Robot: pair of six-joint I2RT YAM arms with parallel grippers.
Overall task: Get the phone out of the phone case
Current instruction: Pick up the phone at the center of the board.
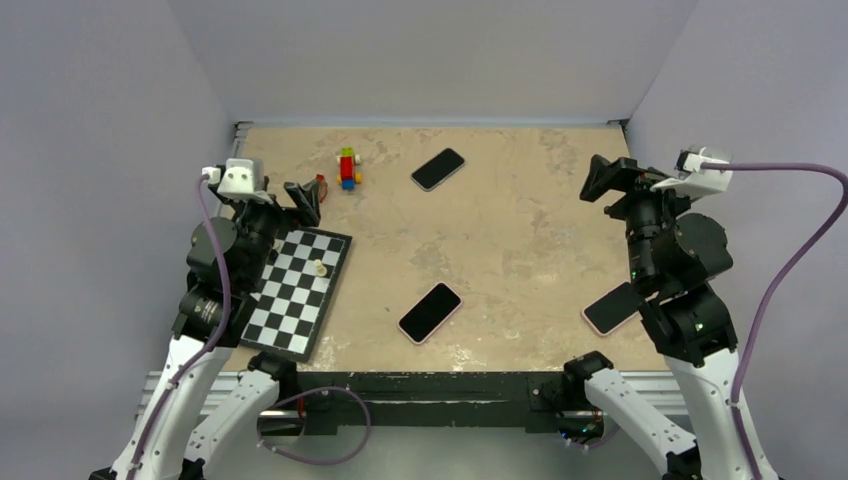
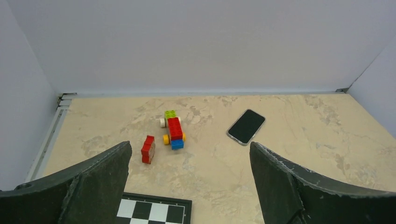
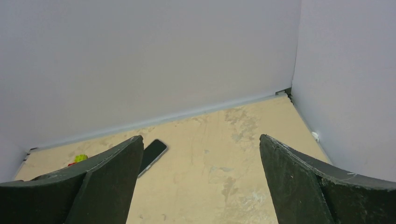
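Observation:
Three black-screened phones lie on the table. One with a pale pink rim (image 1: pixel 430 312) lies at the front centre. Another with a pinkish rim (image 1: pixel 612 308) lies at the right edge, partly under my right arm. A third with a grey rim (image 1: pixel 438 169) lies at the back; it also shows in the left wrist view (image 2: pixel 246 126) and the right wrist view (image 3: pixel 152 155). My left gripper (image 1: pixel 303 200) (image 2: pixel 190 149) is open and empty above the chessboard's far end. My right gripper (image 1: pixel 600 180) (image 3: pixel 201 140) is open and empty at the right, held above the table.
A chessboard (image 1: pixel 298 290) (image 2: pixel 154 212) with one white piece (image 1: pixel 319 267) lies at the front left. A toy brick car (image 1: pixel 348 168) (image 2: pixel 173 129) and a small red brick (image 1: pixel 320 186) (image 2: pixel 148 149) sit at the back left. Walls enclose the table on three sides.

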